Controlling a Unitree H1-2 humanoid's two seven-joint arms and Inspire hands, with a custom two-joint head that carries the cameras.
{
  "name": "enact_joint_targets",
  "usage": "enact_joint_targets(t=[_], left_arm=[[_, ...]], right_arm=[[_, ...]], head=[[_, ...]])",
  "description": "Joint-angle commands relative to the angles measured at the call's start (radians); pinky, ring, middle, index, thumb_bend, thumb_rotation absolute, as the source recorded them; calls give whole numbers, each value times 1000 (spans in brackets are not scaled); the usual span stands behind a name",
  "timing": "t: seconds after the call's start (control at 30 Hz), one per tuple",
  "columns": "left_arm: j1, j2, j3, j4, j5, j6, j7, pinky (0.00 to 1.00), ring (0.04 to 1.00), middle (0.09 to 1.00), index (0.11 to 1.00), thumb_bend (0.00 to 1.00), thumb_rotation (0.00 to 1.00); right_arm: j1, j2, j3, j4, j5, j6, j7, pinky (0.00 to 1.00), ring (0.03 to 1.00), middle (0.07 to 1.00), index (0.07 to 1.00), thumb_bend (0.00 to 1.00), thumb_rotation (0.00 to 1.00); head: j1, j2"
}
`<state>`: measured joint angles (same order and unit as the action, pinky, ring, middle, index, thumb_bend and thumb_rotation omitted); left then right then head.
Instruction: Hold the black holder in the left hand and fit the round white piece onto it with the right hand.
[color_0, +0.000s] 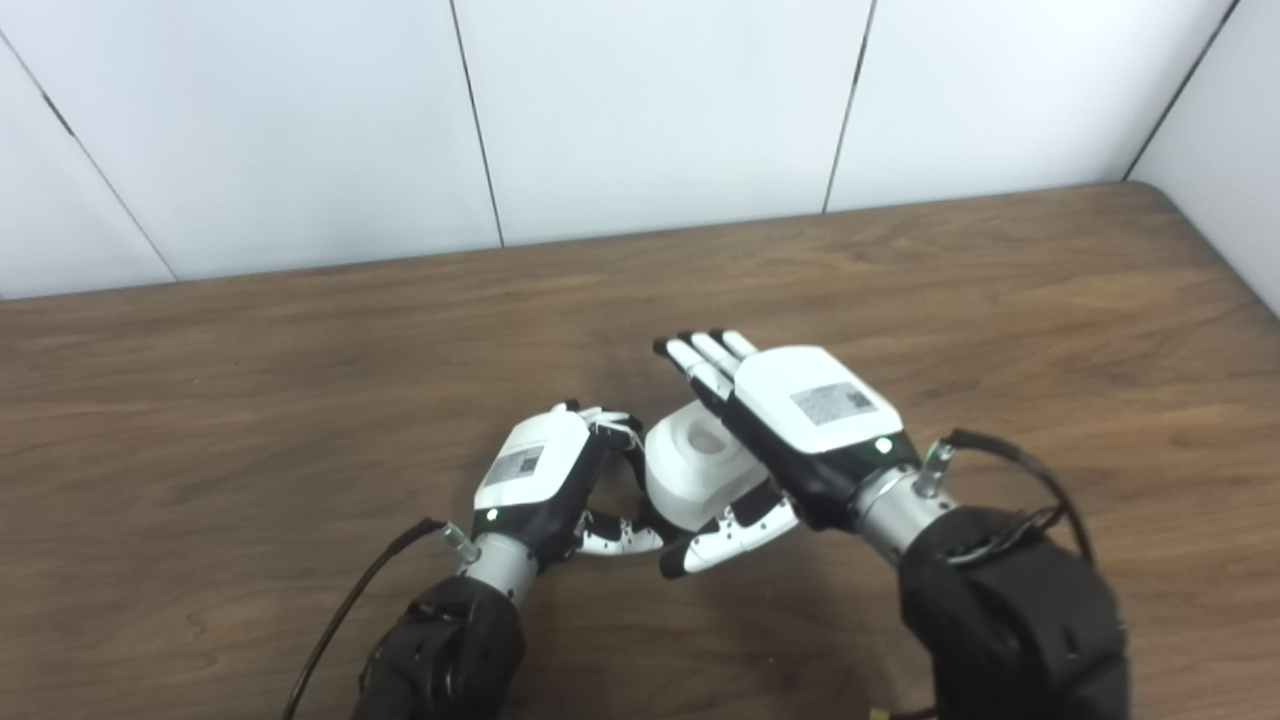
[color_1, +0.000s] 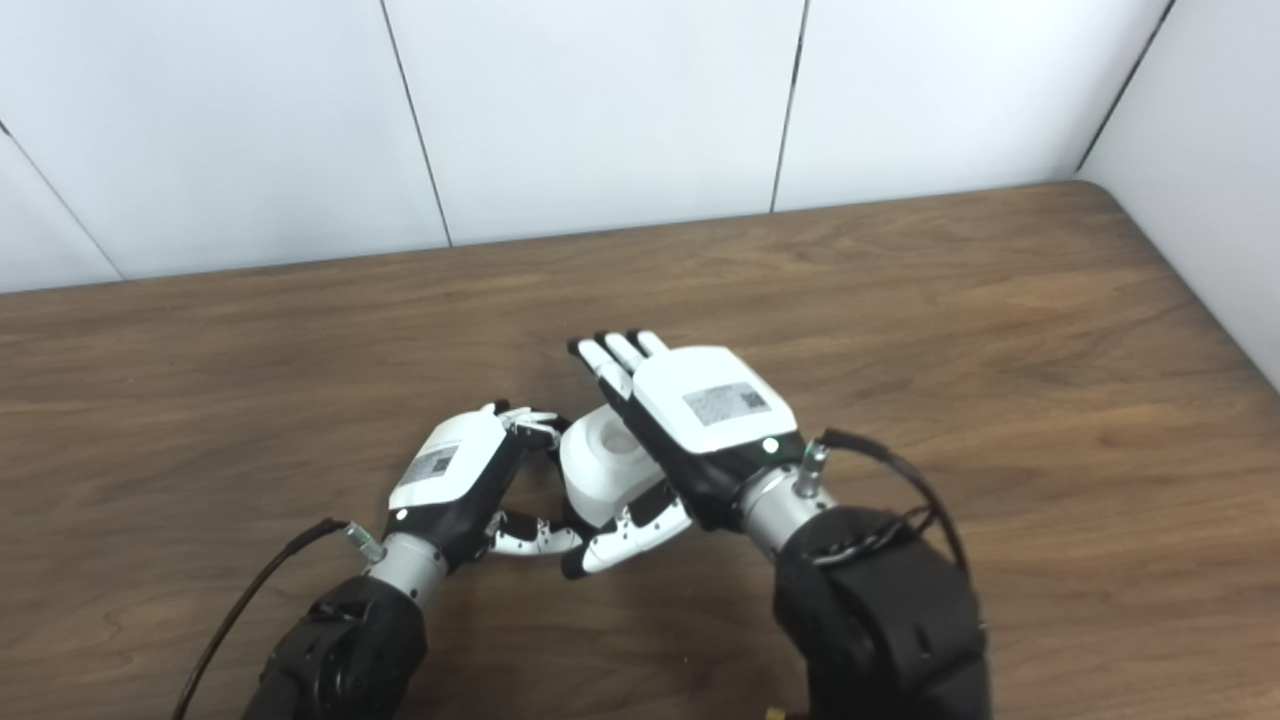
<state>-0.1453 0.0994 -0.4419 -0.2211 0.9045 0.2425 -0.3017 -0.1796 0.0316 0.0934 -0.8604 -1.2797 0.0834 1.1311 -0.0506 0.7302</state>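
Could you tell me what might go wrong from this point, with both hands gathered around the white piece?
The right hand has its fingers extended, with only the thumb under the round white piece, so the piece could slip. The black holder is hidden behind the left hand and the piece, so alignment cannot be checked and the fit may go on crooked. The two thumbs nearly meet below the piece and may collide.

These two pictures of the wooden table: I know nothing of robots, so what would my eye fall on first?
Near the front middle of the wooden table, two white-and-black hands meet around a round white piece with a hollow top. The right robot hand cups it from the right with fingers outstretched, while the left robot hand curls in at its left side.
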Motion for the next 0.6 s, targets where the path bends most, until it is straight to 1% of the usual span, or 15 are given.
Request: enact_joint_targets(t=[0.0, 0.07, 0.2, 0.27, 0.4, 0.47, 0.53, 0.57], left_arm=[[-31, -9, 1, -1, 0, -22, 31, 1000, 900, 829, 482, 517, 46], [-32, -9, -2, 4, 2, -21, 32, 1000, 902, 830, 482, 517, 46], [-36, -10, -5, 17, 0, -23, 42, 988, 900, 832, 482, 517, 46], [-38, -12, -4, 25, -5, -26, 50, 993, 900, 831, 482, 517, 45], [-41, -11, 0, 42, -16, -34, 62, 1000, 903, 832, 482, 517, 45], [-43, -3, 2, 50, -21, -46, 67, 999, 901, 834, 482, 517, 45], [-44, 6, 3, 56, -24, -56, 71, 999, 900, 835, 482, 517, 45], [-44, 11, 4, 58, -26, -62, 76, 982, 896, 832, 482, 517, 45]], right_arm=[[-54, -15, -28, -56, 47, 24, 27, 757, 1000, 1000, 1000, 1000, 601], [-83, -34, -50, -76, 71, 34, 58, 784, 1000, 1000, 1000, 1000, 599], [-149, -85, -83, -89, 119, 53, 108, 788, 1000, 1000, 1000, 1000, 604], [-186, -125, -108, -90, 161, 62, 115, 811, 1000, 1000, 1000, 1000, 605], [-256, -231, -176, -90, 268, 83, 117, 781, 1000, 1000, 1000, 1000, 619], [-292, -287, -209, -90, 315, 105, 125, 848, 1000, 1000, 1000, 1000, 617], [-323, -333, -247, -90, 358, 136, 126, 960, 1000, 1000, 1000, 1000, 604], [-331, -351, -268, -90, 385, 151, 117, 980, 1000, 1000, 1000, 1000, 594]], head=[[-1, -2], [0, -7], [-3, -14], [-3, -21], [-5, -33], [-13, -42], [-20, -47], [-24, -49]])
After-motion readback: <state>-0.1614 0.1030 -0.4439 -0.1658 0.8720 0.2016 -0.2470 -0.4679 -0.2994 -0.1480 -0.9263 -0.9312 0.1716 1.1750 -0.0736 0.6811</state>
